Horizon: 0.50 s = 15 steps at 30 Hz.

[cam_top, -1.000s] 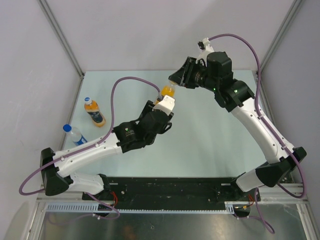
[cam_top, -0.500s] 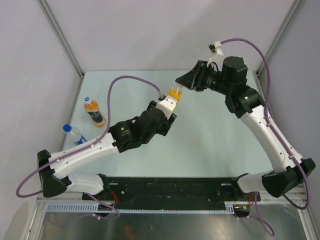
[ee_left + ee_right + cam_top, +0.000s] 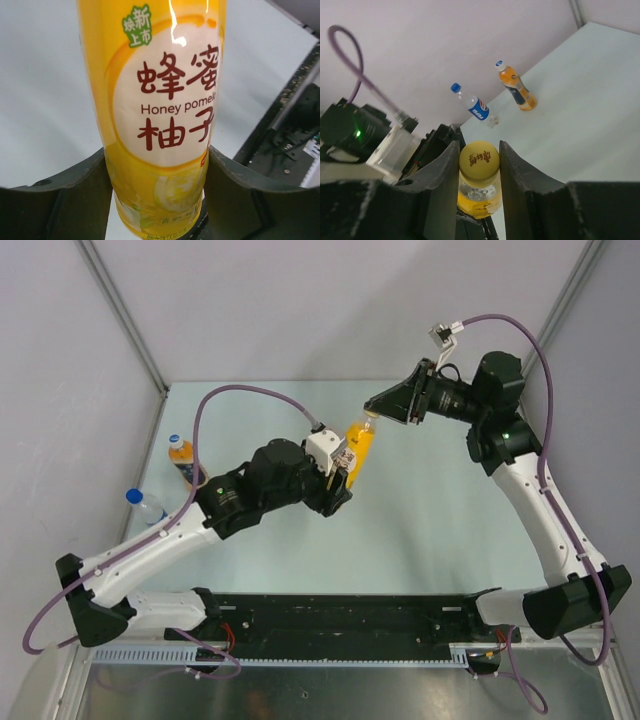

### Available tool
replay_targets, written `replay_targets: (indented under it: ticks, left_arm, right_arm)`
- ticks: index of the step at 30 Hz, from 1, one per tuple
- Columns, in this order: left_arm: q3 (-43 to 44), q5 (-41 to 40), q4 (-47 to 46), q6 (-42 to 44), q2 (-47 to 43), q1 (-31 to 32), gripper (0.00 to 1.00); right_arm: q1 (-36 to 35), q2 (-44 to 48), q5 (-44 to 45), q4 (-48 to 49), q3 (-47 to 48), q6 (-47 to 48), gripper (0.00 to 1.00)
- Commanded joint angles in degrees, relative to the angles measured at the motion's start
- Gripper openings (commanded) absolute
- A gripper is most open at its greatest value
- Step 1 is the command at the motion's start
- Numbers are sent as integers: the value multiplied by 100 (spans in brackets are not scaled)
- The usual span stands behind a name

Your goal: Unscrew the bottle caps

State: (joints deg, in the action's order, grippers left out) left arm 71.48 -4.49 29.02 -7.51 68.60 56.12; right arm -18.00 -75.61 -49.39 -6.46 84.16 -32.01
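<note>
Left pincer (image 3: pixel 157 162) clamps the slick, probably squeezable yellow bottle (image 3: pixel 165 90) by its body; right pincer (image 3: pixel 479 150) nips its small cap (image 3: pixel 479 160), lower centre.

Pretty plain setup: a pale mint tabletop (image 3: pixel 430 530) is boxed in by greyish walls (image 3: pixel 300 300), joined by metal corner posts (image 3: pixel 120 310), all evenly lit.

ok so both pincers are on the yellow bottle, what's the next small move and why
Probably rotate the right pincer to loosen the cap. It is shut on that cap, which sits on the neck, and the left pincer grips the bottle lower down, so it can resist the turn.
</note>
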Motion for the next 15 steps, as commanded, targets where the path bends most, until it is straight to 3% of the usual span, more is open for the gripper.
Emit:
replay_targets:
  ticks: [1, 15]
  left_arm:
    - [23, 1568, -406, 137, -360, -80, 0]
    - [-625, 4504, -1572, 171, -616, -459, 0]
  right_arm:
    - [62, 275, -834, 693, -36, 224, 0]
    - [62, 534, -2292, 1987, -331, 43, 0]
